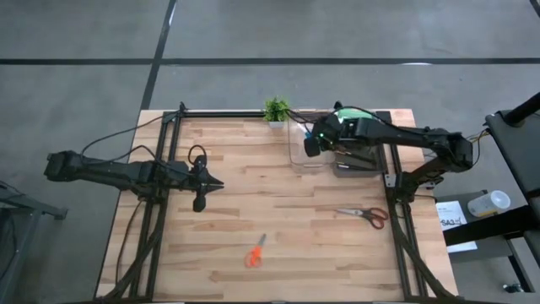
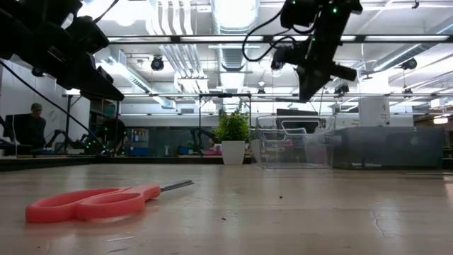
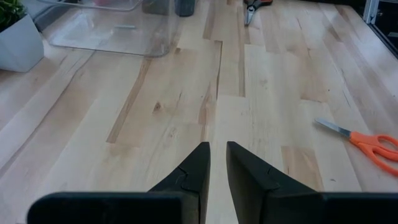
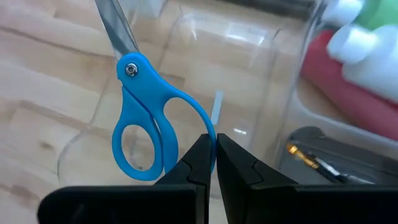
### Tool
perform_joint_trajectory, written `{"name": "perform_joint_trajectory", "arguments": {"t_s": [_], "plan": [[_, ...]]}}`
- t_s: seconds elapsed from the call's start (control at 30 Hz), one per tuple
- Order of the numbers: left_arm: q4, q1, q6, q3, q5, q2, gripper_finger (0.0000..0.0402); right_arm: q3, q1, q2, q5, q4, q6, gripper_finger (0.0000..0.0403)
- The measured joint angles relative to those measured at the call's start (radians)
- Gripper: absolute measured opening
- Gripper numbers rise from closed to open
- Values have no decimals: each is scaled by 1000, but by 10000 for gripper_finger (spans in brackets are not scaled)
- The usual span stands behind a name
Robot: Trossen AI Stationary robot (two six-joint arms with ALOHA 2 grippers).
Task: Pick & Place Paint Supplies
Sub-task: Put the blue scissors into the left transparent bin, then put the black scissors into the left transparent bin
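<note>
Right gripper point(image 4: 211, 149) clamped on blue scissors point(image 4: 146, 112), held above clear bin point(image 1: 305, 143) near table's far edge, presumably for dropping in. Paint bottles point(image 4: 367, 53) stored alongside. Left gripper point(image 3: 217, 165) narrowly parted, empty, waiting over left side.
</note>
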Motion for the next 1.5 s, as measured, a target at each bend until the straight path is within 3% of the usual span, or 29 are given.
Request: {"name": "perform_joint_trajectory", "arguments": {"t_s": [0.37,1.03,1.17,1.5], "plan": [[-3,0,0,0,0,0,62,-169,-9,0,-32,263,28,14],[-7,0,0,0,0,0,62,-241,-29,0,-62,275,33,18],[-7,0,0,0,0,0,62,-241,-30,0,-55,279,13,46],[-7,0,0,0,0,0,62,-241,-29,0,-55,291,27,165]]}}
